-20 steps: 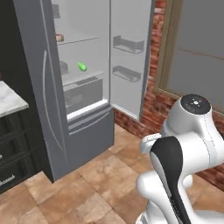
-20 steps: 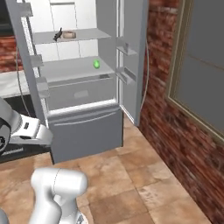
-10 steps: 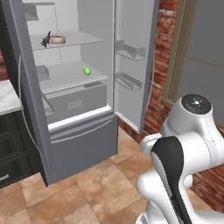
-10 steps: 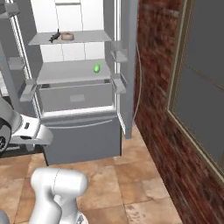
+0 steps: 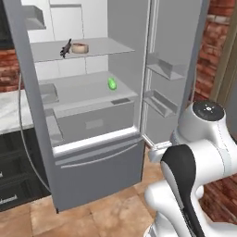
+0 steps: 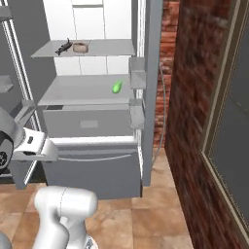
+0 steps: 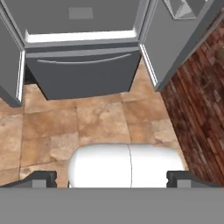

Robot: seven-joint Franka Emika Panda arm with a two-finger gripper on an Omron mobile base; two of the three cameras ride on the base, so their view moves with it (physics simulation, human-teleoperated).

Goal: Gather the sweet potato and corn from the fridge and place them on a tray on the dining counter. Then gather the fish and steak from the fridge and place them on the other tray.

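With its jaws spread wide and nothing held, the claw (image 7: 112,178) is aimed down at the tiled floor (image 7: 87,127), while the corn (image 5: 112,84) is seen ahead and well above it on a shelf of the open fridge (image 5: 92,157).

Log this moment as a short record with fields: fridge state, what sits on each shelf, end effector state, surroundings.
fridge: fridge with both doors swung open, bottom drawer shut
upper shelf: a small brown item beside a dark thin item, too small to identify
middle shelf: corn, small and bright green, lying alone near the shelf's right side
end effector: end effector open, holding nothing, pointing down at the tiled floor in front of the fridge drawer
surroundings: brick wall to the right of the fridge, brown floor tiles below
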